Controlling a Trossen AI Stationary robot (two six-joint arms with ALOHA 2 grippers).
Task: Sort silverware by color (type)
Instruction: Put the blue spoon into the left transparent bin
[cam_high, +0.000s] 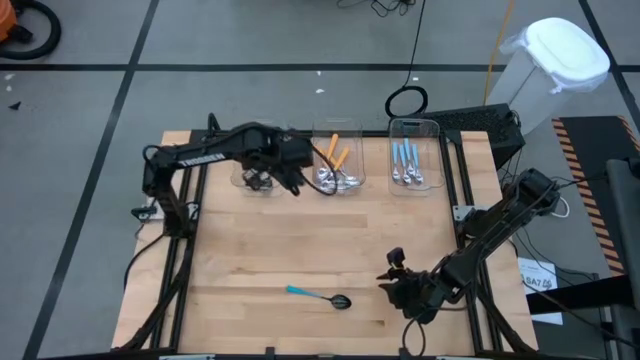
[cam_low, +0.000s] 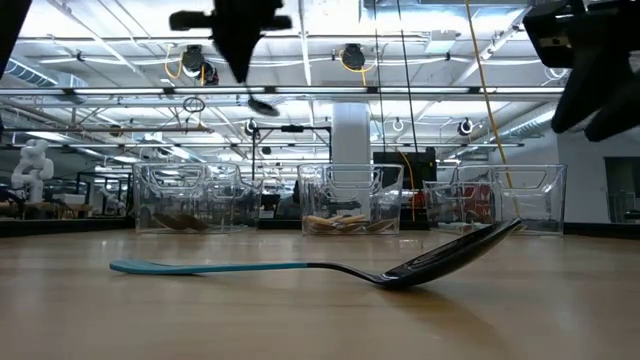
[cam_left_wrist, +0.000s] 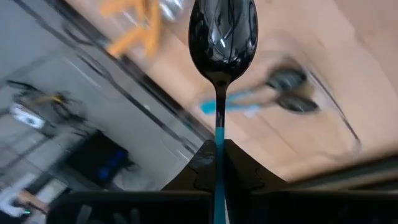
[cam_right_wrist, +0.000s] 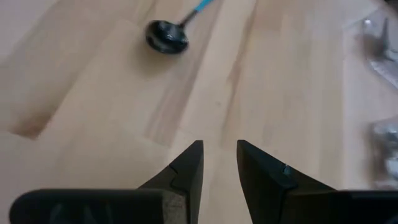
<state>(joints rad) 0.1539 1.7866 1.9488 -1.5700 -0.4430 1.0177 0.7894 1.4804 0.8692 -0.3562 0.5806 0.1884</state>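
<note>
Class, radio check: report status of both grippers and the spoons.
Left gripper shut on teal-handled spoon near left bin. Right gripper open, empty. One teal spoon on table, path unobstructed.

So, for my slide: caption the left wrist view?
Left gripper holding a teal-handled black spoon above the bins.

Three clear bins (cam_high: 415, 150) along the wooden table's (cam_high: 300, 240) far edge; white bag (cam_high: 560, 55) beyond.

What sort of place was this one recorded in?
Probably a large robotics lab or workshop hall: an open ceiling with strip lights and pipes, a white humanoid robot standing at the far side, and taped lines on the grey floor.
</note>
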